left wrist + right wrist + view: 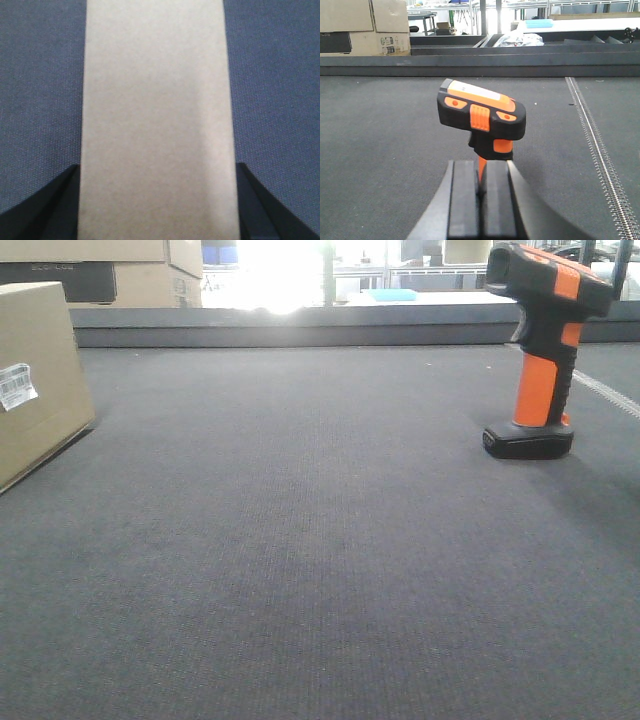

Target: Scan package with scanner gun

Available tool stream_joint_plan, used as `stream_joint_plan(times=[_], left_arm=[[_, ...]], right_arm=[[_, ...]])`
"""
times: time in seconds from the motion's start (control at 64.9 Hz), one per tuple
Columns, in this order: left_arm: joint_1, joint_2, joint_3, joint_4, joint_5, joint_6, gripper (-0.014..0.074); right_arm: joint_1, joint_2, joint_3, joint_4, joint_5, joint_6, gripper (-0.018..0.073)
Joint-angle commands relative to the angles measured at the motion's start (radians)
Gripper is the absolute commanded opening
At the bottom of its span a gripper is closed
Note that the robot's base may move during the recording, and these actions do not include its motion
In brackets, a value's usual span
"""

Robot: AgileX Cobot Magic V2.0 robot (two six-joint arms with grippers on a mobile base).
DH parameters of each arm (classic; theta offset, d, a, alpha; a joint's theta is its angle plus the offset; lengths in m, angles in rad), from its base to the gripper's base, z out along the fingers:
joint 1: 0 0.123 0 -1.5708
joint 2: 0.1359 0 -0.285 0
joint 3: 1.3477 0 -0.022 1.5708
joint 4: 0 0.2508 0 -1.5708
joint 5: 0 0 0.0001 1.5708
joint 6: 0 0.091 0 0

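Alignment is what you need to get right now. The plain tan cardboard package (38,380) sits at the far left of the dark grey carpeted desk (300,540), its small white barcode label (16,386) on the face turned toward the middle. The pistol-shaped scanner gun with the black head and orange handle (541,340) stands upright on its flat black base, well apart from the package on the right side.

In the left wrist view, your left gripper (157,200) has its dark fingers (47,200) spread to either side of the package; whether they press on it I cannot tell. In the right wrist view, your right gripper (481,200) looks closed, pads together well short of the scanner's handle, so it does not grip the handle.

Confirm the left hold and grip the scanner first. Then turn the scanner's head toward the label and keep the package steady.
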Motion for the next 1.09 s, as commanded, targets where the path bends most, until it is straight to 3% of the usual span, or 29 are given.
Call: stream_joint_plan(times=[0.0, 0.185, 0.308, 0.786, 0.909, 1.078], left_arm=[[-0.003, -0.016, -0.001, 0.001, -0.009, -0.001, 0.0094], [-0.003, -0.016, -0.001, 0.001, 0.007, -0.001, 0.0428], [-0.003, -0.016, -0.002, -0.027, 0.007, -0.001, 0.0488], [-0.003, -0.140, -0.105, -0.034, 0.077, -0.001, 0.0459], [-0.003, -0.210, -0.105, -0.034, 0.122, -0.001, 0.0363], [-0.003, -0.295, -0.089, -0.034, 0.202, -0.001, 0.0094]], right_arm=[[-0.003, -0.008, 0.002, -0.003, -0.011, -0.009, -0.0162], [-0.003, -0.008, 0.002, -0.003, -0.013, -0.009, -0.0162], [-0.003, -0.008, 0.002, -0.003, -0.013, -0.009, -0.0162], [-0.003, -0.070, 0.002, -0.003, -0.003, -0.009, -0.0162], [-0.003, -0.133, 0.002, -0.003, 0.086, -0.009, -0.0162], [-0.003, -0.181, 0.010, -0.033, 0.237, -0.009, -0.0162]])
